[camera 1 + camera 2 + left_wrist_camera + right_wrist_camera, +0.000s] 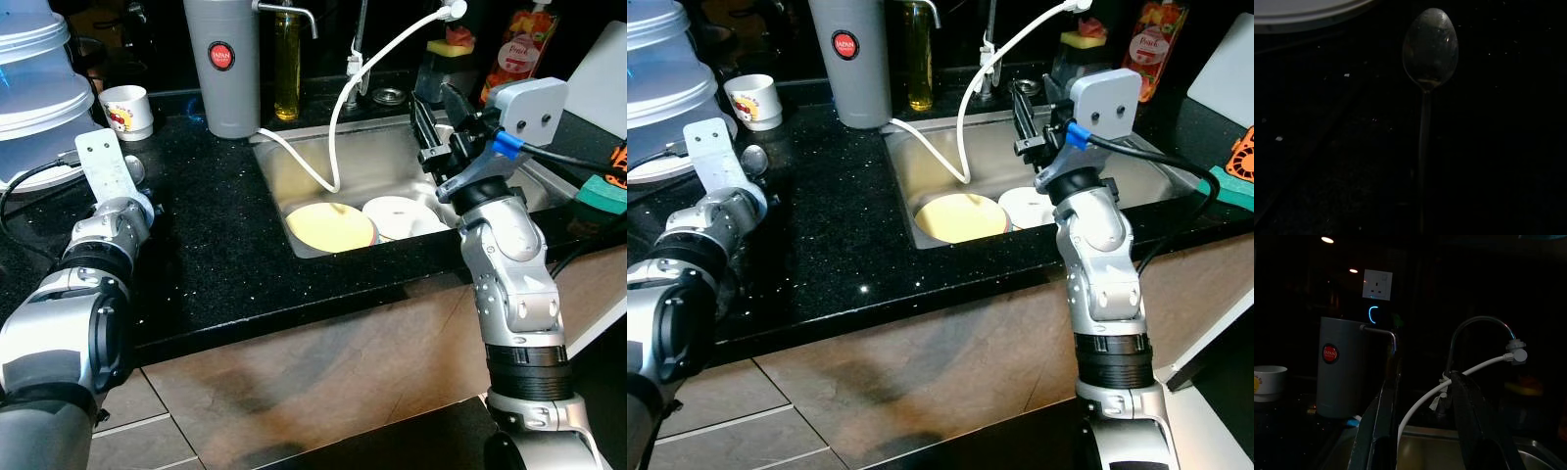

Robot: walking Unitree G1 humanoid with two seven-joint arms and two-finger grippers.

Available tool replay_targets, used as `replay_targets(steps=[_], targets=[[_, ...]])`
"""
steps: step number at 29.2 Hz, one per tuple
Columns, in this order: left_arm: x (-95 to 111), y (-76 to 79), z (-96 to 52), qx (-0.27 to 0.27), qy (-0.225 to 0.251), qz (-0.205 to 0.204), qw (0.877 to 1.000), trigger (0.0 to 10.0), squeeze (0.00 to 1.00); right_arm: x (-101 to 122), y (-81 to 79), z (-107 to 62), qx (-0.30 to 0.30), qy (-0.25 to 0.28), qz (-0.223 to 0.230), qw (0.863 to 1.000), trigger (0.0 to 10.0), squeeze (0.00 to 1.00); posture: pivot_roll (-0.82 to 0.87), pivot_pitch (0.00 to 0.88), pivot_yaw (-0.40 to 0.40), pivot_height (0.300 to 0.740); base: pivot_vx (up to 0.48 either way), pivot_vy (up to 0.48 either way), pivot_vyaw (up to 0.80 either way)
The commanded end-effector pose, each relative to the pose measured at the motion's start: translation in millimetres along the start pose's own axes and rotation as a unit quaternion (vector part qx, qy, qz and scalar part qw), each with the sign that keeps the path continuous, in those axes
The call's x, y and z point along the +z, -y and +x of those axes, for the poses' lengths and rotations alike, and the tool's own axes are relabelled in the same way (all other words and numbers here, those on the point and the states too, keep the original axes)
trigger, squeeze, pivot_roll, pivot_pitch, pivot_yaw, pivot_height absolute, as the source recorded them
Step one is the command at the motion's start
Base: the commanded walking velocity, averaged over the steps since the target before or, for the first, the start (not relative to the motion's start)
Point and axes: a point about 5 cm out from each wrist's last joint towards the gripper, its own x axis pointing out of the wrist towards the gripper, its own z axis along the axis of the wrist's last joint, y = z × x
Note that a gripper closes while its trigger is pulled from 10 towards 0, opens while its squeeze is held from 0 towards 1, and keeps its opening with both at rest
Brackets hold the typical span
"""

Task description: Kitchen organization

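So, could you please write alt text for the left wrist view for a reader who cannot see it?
A metal spoon lies on a dark speckled counter, bowl up and handle running toward the camera. The pale rim of a plastic tub shows at one corner; the picture is very dark.

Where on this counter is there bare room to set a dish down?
Free: the black counter between the left gripper and the sink, in front of the grey canister. Crowded: the sink floor, with the yellow plate and white plate; the back ledge with bottles.

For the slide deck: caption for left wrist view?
Left wrist camera looks down on a metal spoon lying on the dark speckled countertop.
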Motion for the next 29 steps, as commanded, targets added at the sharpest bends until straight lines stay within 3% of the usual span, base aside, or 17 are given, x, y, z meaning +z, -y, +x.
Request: replay_targets(steps=[1,5,11,12,13,15,18,20,21,22,23,24,25,26,27,28,29], targets=[[-21,-8.5,1.3,0.015,-0.042,0.002,0.999,0.0,0.00,1,2.2,-0.8,-0.004,0.000,-0.001,1.000,10.0,0.00,-0.05,0.000,0.032,0.740,0.000,0.000,0.00],[-16,-6.3,1.2,0.014,-0.029,0.012,0.999,0.0,0.00,2,2.7,0.3,-0.004,0.000,-0.001,1.000,10.0,0.00,-0.05,0.000,0.029,0.740,0.000,0.000,0.00],[29,5.6,-3.8,0.020,0.104,0.111,0.988,0.0,0.00,3,4.6,-0.7,-0.007,-0.001,0.000,1.000,10.0,0.00,-0.05,0.000,0.025,0.740,0.000,0.000,0.00],[53,18.1,-10.3,-0.007,0.173,0.112,0.979,10.0,0.00,4,5.1,-1.0,-0.007,0.000,0.001,1.000,10.0,0.00,-0.05,0.000,0.022,0.740,0.000,0.000,0.00],[75,33.9,-20.2,-0.056,0.239,0.105,0.964,10.0,0.00,5,5.1,-0.8,-0.006,0.001,0.002,1.000,10.0,0.00,-0.05,0.000,0.019,0.740,0.000,0.000,0.00],[75,33.9,-20.2,-0.056,0.239,0.105,0.964,10.0,0.00,5,5.1,-0.8,-0.006,0.001,0.002,1.000,10.0,0.00,-0.05,0.000,0.019,0.740,0.000,0.000,0.00],[103,78.7,-56.9,-0.273,0.338,0.089,0.897,10.0,0.00,14,-4.3,1.1,0.028,0.024,0.071,0.997,10.0,0.00,-0.04,0.000,0.011,0.740,0.000,0.000,0.00],[96,101.8,-94.5,-0.460,0.356,0.109,0.806,10.0,0.00,31,-20.4,-1.9,0.111,0.055,0.211,0.970,10.0,0.00,-0.04,0.000,0.004,0.740,0.000,0.000,0.00],[96,101.8,-94.5,-0.460,0.356,0.109,0.806,10.0,0.00,31,-20.4,-1.9,0.111,0.055,0.211,0.970,10.0,0.00,-0.04,0.000,0.004,0.740,0.000,0.000,0.00],[88,107.7,-110.9,-0.525,0.353,0.122,0.765,10.0,0.00,38,-27.4,-5.0,0.152,0.067,0.254,0.953,10.0,0.00,-0.04,0.000,0.002,0.740,0.000,0.000,0.00],[88,107.7,-110.9,-0.525,0.353,0.122,0.765,10.0,0.00,38,-27.4,-5.0,0.152,0.067,0.254,0.953,10.0,0.00,-0.04,0.000,0.002,0.740,0.000,0.000,0.00],[79,112.3,-125.3,-0.576,0.348,0.130,0.728,10.0,0.00,42,-33.5,-7.4,0.180,0.073,0.284,0.939,10.0,0.00,-0.04,0.000,0.002,0.740,0.000,0.000,0.00],[79,112.3,-125.3,-0.576,0.348,0.130,0.728,10.0,0.00,42,-33.5,-7.4,0.180,0.073,0.284,0.939,10.0,0.00,-0.04,0.000,0.002,0.740,0.000,0.000,0.00],[68,117.6,-141.4,-0.624,0.343,0.149,0.686,10.0,0.00,43,-40.4,-8.7,0.196,0.072,0.310,0.927,10.0,0.00,-0.04,0.000,-0.001,0.740,0.000,0.000,0.00],[68,117.6,-141.4,-0.624,0.343,0.149,0.686,10.0,0.00,43,-40.4,-8.7,0.196,0.072,0.310,0.927,10.0,0.00,-0.04,0.000,-0.001,0.740,0.000,0.000,0.00],[58,122.1,-152.7,-0.656,0.338,0.160,0.656,10.0,0.00,42,-44.3,-9.1,0.202,0.069,0.325,0.921,10.0,0.00,-0.04,0.000,-0.003,0.740,0.000,0.000,0.00],[58,122.1,-152.7,-0.656,0.338,0.160,0.656,10.0,0.00,42,-44.3,-9.1,0.202,0.069,0.325,0.921,10.0,0.00,-0.04,0.000,-0.003,0.740,0.000,0.000,0.00]])
